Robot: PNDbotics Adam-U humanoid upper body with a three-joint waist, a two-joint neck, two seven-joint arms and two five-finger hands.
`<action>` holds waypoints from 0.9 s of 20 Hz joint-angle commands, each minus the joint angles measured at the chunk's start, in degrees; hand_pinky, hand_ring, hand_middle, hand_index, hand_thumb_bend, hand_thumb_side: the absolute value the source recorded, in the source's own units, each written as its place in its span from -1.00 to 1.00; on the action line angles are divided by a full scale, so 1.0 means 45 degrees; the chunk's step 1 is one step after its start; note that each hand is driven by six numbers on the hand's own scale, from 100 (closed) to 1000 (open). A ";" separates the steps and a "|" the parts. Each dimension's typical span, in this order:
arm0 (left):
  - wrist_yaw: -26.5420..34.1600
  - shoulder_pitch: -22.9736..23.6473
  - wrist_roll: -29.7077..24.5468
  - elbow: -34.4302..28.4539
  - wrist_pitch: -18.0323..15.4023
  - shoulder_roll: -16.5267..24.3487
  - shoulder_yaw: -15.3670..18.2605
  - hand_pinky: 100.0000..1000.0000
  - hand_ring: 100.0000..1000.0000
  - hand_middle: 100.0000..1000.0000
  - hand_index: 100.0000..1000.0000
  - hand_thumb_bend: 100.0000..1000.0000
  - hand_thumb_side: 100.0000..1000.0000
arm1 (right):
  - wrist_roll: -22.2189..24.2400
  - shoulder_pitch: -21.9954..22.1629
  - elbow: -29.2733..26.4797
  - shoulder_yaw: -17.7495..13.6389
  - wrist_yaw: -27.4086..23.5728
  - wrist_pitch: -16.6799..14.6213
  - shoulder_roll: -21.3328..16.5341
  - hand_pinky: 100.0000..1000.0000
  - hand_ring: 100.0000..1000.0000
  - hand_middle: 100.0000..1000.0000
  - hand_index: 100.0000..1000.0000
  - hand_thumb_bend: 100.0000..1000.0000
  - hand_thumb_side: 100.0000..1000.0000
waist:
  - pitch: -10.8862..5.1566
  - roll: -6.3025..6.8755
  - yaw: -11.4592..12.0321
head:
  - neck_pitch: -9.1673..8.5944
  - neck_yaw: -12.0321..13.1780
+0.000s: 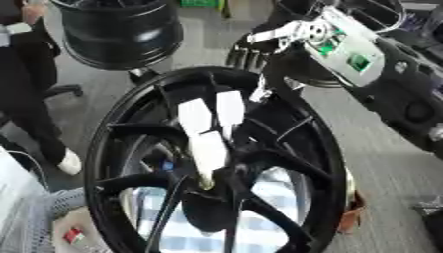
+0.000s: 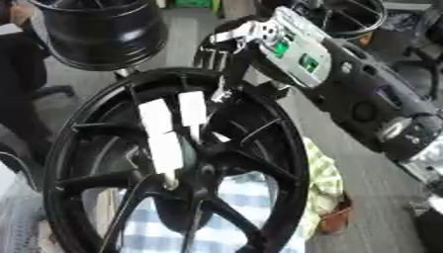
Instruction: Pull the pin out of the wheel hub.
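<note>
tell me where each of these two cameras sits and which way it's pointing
Left eye view: in the robot's head, looking down at a black wheel with white tabs near its hub; the right arm enters from the upper right, its robot hand at the rim's top.
Right eye view: beside it in the same head, facing the same way, showing more forearm.
Both share the wheel, the tabs, the arm and a second black rim behind.

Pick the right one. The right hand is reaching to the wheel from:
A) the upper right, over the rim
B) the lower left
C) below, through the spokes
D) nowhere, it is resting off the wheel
A: the right arm comes down from the upper right corner, and the right hand with its white-tipped fingers crosses the top of the rim and points to the left.
</note>
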 commanded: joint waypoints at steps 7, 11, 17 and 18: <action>-0.0012 -0.0075 -0.0044 -0.0212 -0.0030 0.0200 0.0049 0.47 0.72 0.46 0.66 -0.77 0.27 | -0.0018 -0.0301 -0.1380 -0.0024 0.0197 -0.0144 -0.0982 0.60 0.57 0.53 0.70 0.16 -0.78 | -0.0203 0.0062 -0.0022 | -0.0137 0.0199; -0.0032 -0.0050 -0.0044 -0.0212 -0.0024 0.0229 0.0053 0.47 0.72 0.46 0.66 -0.77 0.26 | 0.0528 -0.0365 -0.2927 0.0096 -0.0064 0.0140 -0.1628 0.60 0.57 0.53 0.70 0.15 -0.79 | -0.0229 0.0021 -0.0080 | -0.0129 0.0273; -0.0029 -0.0058 -0.0045 -0.0212 -0.0042 0.0249 0.0064 0.47 0.72 0.46 0.66 -0.77 0.26 | 0.1062 -0.0278 -0.4323 0.0097 -0.0255 0.1015 -0.2162 0.61 0.58 0.54 0.70 0.12 -0.80 | -0.0283 0.0007 -0.0111 | -0.0157 0.0289; -0.0029 -0.0060 -0.0045 -0.0212 -0.0047 0.0252 0.0066 0.47 0.72 0.46 0.66 -0.77 0.26 | 0.1107 -0.0255 -0.4416 0.0086 -0.0244 0.1099 -0.2220 0.61 0.58 0.54 0.70 0.12 -0.80 | -0.0287 0.0008 -0.0113 | -0.0163 0.0284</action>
